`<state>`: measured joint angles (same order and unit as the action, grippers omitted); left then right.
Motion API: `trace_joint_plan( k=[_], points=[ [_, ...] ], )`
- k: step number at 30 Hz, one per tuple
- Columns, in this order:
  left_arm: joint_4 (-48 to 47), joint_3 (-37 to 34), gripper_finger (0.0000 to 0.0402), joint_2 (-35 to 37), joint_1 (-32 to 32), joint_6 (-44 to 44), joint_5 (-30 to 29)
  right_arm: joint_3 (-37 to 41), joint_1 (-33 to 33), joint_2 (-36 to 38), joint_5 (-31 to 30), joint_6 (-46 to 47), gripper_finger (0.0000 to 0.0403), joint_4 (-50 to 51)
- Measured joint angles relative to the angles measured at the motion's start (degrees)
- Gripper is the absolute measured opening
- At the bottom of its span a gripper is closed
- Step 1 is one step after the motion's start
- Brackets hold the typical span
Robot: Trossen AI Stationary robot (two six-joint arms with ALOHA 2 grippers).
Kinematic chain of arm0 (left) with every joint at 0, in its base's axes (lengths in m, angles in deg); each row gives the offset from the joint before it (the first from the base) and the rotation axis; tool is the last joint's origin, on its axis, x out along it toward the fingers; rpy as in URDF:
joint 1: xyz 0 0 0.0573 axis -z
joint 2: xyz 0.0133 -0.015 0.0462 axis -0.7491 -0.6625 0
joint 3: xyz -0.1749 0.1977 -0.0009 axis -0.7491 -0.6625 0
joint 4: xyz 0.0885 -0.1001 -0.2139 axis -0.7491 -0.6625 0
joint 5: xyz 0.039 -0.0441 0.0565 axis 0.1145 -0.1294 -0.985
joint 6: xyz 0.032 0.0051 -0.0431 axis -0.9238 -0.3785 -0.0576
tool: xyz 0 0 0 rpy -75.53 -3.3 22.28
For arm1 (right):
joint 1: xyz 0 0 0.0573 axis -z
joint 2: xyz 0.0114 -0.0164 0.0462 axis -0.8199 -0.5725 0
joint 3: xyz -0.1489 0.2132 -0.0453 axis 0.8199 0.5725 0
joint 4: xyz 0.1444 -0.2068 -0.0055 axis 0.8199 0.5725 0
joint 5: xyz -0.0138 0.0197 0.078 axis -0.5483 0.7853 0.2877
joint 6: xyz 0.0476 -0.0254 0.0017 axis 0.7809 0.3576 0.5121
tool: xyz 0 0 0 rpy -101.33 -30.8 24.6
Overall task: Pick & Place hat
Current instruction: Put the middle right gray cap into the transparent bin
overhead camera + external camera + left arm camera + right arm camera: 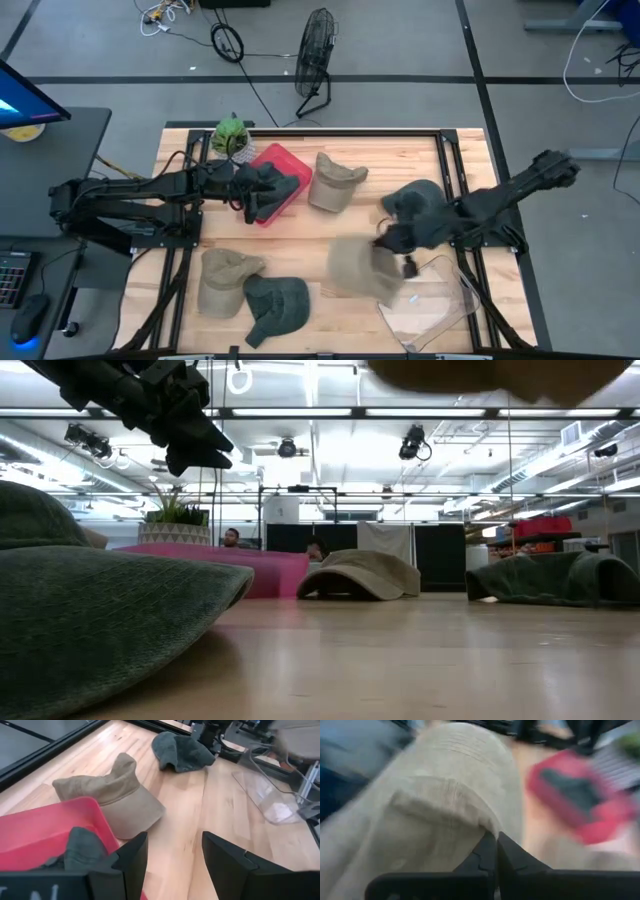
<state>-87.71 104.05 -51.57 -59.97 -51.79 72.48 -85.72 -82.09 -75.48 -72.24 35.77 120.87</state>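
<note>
Carrying is the step in hand: right gripper (492,851), fingers pinched on the tan hat (360,268), holds it above the worktop near the clear bin (430,305) (likely its destination). Left gripper (172,857) hangs spread and empty over the red tray (283,170).

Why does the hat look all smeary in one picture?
In the right wrist view the tan hat, pinched in the right tool, is streaked with motion blur, and so is the red bin behind it; the left wrist view is sharp.

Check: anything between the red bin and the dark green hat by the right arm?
One tan hat lies between red bin and dark green hat, per high view.
</note>
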Motion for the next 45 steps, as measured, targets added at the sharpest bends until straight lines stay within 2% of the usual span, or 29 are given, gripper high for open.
trace_joint_plan(
  k=[5, 8, 14, 21, 24, 27, 30, 34, 38, 42, 45],
  points=[
    [0.1, 0.0, 0.019, 0.0, 0.0, 0.0, -0.3, -0.4, -3.0, 5.4, 10.5, 12.3, 0.0, 4.5],
    [0.1, 0.0, 0.019, 0.0, 0.0, 0.2, -0.3, -0.5, -5.6, 6.2, 15.6, 17.5, 0.0, 9.7],
    [0.1, 0.0, 0.019, 0.0, 0.0, 0.9, -0.5, 0.8, -11.5, 2.5, 16.1, 20.4, 0.0, 21.8],
    [0.1, 0.0, 0.019, 0.0, 0.0, 1.1, -0.5, 4.5, -15.8, -2.7, 18.5, 20.2, 0.0, 23.4],
    [0.2, 0.0, 0.019, 0.0, 0.0, 1.1, -0.5, 4.5, -17.4, -4.2, 18.5, 18.4, 0.0, 26.1],
    [0.2, 0.0, 0.019, 0.0, 0.0, 1.1, -0.5, 4.5, -18.8, -5.0, 17.9, 12.2, 0.0, 29.8],
    [0.2, 0.0, 0.019, 0.0, 0.0, 1.6, -0.5, 4.5, -19.6, -5.6, 14.5, 9.8, 0.0, 31.9],
    [0.2, 0.0, 0.019, 0.0, 0.0, 3.0, -0.5, 4.5, -19.5, -6.8, 13.0, 10.4, 0.0, 27.9],
    [0.2, 0.0, 0.019, 0.0, 0.0, 3.0, -0.5, 4.5, -20.7, -9.5, 10.5, 3.3, 0.0, 25.5],
    [0.1, 0.0, 0.019, 0.0, 0.0, 3.3, -0.5, 4.5, -21.9, -13.2, 6.3, -4.9, 0.0, 27.5],
    [-0.1, 0.0, 0.019, 0.0, 0.0, 4.5, -0.5, 4.4, -23.1, -15.6, 4.7, -7.5, 0.0, 29.0]
  ],
)
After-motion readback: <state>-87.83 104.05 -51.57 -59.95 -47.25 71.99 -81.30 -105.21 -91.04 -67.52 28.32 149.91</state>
